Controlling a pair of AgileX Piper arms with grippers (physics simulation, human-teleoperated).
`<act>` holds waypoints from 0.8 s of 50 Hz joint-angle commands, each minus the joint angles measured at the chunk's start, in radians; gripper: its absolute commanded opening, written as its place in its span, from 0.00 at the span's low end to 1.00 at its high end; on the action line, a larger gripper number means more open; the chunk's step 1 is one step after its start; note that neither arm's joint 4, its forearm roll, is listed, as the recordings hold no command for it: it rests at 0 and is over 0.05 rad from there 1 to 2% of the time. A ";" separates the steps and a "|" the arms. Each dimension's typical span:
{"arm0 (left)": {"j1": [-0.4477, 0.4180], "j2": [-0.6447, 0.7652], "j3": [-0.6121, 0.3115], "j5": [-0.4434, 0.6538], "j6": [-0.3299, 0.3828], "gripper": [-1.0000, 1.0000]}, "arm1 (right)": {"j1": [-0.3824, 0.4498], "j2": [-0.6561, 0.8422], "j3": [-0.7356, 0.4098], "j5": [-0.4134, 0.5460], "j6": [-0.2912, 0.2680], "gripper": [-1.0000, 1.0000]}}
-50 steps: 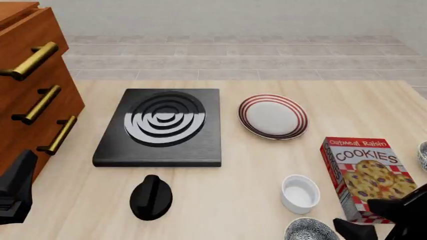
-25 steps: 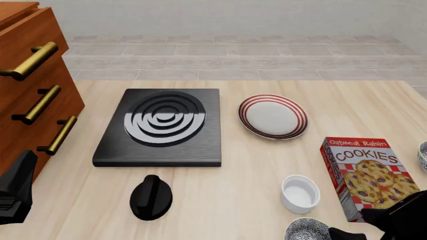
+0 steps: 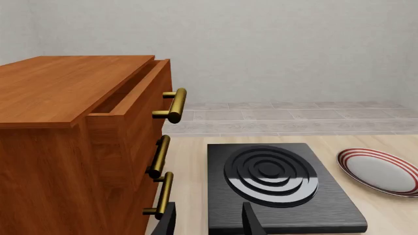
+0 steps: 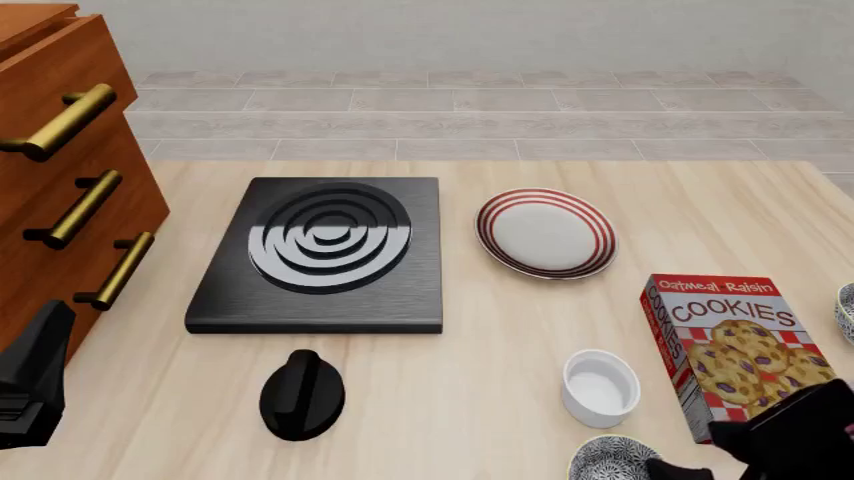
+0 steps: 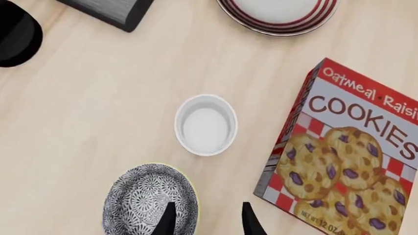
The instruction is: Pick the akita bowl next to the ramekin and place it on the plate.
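The akita bowl (image 5: 147, 200), speckled dark grey-blue and white, stands at the table's near edge (image 4: 611, 462), just in front of the white ramekin (image 4: 599, 387) (image 5: 205, 124). My right gripper (image 5: 207, 223) is open above the bowl's side nearest the cookie box. One finger lies over the bowl's rim and the other is outside it. In the front view the right gripper (image 4: 674, 470) shows only at the bottom right. The red-ringed plate (image 4: 546, 232) (image 3: 379, 171) lies further back, with nothing on it. My left gripper (image 3: 209, 225) (image 4: 47, 350) is open and holds nothing, by the drawers.
A cookies box (image 4: 727, 345) lies just right of the ramekin. A black stove plate (image 4: 320, 255) sits left of the plate, with a black knob (image 4: 302, 395) before it. A wooden drawer cabinet (image 4: 67, 170) fills the left. Another patterned bowl (image 4: 846, 310) peeks in at the right edge.
In the front view my right gripper has shifted left and lower, closer to the akita bowl. The left arm and all objects stay put.
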 commanded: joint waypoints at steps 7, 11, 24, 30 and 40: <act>0.000 0.000 0.000 0.000 0.000 1.00 | -0.002 0.028 0.029 -0.044 0.002 1.00; 0.000 0.000 0.000 0.000 0.000 1.00 | -0.003 0.046 0.036 -0.065 0.002 1.00; 0.000 0.000 0.000 0.000 0.000 1.00 | 0.001 0.057 0.054 -0.083 0.007 1.00; 0.000 0.000 0.000 0.000 0.000 1.00 | -0.002 0.075 0.059 -0.100 0.003 1.00; 0.000 0.000 0.000 0.000 0.000 1.00 | 0.006 0.095 0.062 -0.119 0.009 1.00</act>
